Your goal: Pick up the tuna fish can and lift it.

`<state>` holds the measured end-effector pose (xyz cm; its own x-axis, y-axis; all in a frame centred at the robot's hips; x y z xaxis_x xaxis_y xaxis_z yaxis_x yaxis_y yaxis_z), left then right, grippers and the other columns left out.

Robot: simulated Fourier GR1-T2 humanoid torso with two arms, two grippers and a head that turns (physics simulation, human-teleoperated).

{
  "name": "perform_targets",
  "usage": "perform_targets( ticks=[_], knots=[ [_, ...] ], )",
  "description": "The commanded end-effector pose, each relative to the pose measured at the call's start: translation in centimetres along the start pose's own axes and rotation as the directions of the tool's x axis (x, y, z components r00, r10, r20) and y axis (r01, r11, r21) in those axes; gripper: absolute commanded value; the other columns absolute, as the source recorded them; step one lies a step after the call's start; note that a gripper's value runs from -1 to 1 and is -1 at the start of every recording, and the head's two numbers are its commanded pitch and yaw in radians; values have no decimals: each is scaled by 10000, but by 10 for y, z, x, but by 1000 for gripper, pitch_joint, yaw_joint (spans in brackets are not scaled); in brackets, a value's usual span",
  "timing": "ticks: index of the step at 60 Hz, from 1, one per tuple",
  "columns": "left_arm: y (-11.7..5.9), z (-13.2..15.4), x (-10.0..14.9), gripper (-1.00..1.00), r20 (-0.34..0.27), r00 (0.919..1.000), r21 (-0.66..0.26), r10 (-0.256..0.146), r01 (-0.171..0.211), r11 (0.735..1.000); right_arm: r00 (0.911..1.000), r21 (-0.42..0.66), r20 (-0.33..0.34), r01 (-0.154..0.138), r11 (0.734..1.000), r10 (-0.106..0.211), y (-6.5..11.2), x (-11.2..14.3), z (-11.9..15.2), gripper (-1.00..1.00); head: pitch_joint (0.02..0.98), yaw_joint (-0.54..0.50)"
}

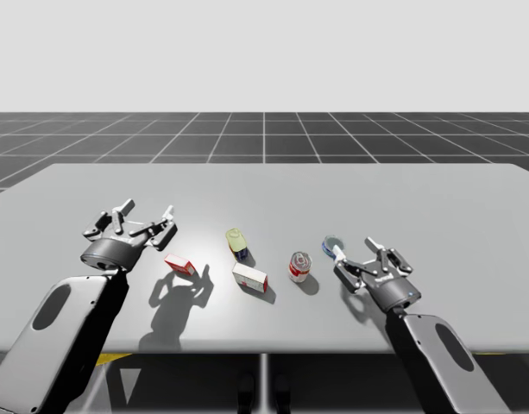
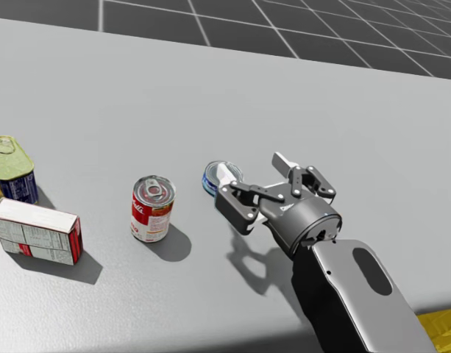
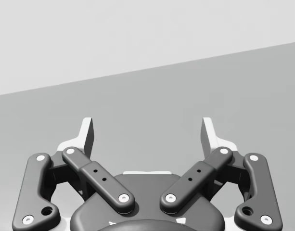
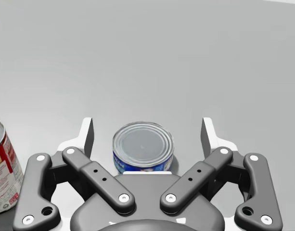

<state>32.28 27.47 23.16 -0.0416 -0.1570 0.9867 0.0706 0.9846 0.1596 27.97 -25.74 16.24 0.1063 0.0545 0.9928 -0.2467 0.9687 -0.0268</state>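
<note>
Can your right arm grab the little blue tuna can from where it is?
Probably yes: the tuna can sits beyond the open fingers of my right pincer, not yet touched, and nothing blocks it.

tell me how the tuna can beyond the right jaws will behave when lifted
The tuna can looks like rigid metal, so it probably won't give under the jaws. It stands short and wide on its flat end, so it's unlikely to tip or roll. Its smooth curved wall may slip if gripped off-centre.
</note>
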Motion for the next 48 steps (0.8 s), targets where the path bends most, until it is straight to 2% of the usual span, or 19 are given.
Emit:
perform_targets(
  ticks=[1,5,9,12,16,18,21,26,35,43,48],
  knots=[
    [-1,0,-1,-1000,-27,10000,-5,-15,15,10000,9992,237,-320,-244,9994,251,6,-19,-9,-1000,799,-344],
    [-1,-1,-1,-1000,-27,10000,-9,-22,22,10000,9986,289,-373,-360,9989,371,7,-24,-14,-1000,799,-344],
    [-1,0,-1,-1000,-29,10000,-6,-31,31,10000,9980,328,-530,-324,9989,342,7,-28,-20,-1000,799,-339],
    [-1,-1,-1,-1000,-33,10000,-10,-41,41,10000,9967,228,-635,-492,9985,506,7,-31,-24,-1000,799,-336],
    [-1,-1,-2,-1000,-41,10000,-10,-49,49,10000,9951,165,-913,-365,9992,379,8,-34,-29,-1000,800,-335],
    [-1,-1,-2,-1000,-41,10000,-9,-48,48,10000,9941,177,-969,-469,9987,484,7,-36,-32,-1000,801,-336],
    [-1,-1,-2,-1000,-39,10000,-9,-51,51,10000,9935,237,-1058,-394,9989,417,8,-37,-35,-1000,801,-337],
    [-1,-1,-2,-1000,-48,10000,-11,-59,59,10000,9921,221,-1116,-558,9982,579,9,-40,-43,-1000,801,-336],
    [-1,-1,-2,-1000,-49,10000,-15,-61,61,10000,9898,64,-1286,-615,9981,618,8,-42,-54,-1000,799,-335],
    [-1,0,-2,-1000,-35,10000,-25,-63,63,10000,9870,100,-1553,-407,9991,417,7,-46,-61,-1000,802,-330],
    [-1,0,-2,-1000,-30,10000,-34,-73,73,10000,9855,127,-1636,-431,9990,446,8,-46,-62,-1000,803,-327]
  ],
)
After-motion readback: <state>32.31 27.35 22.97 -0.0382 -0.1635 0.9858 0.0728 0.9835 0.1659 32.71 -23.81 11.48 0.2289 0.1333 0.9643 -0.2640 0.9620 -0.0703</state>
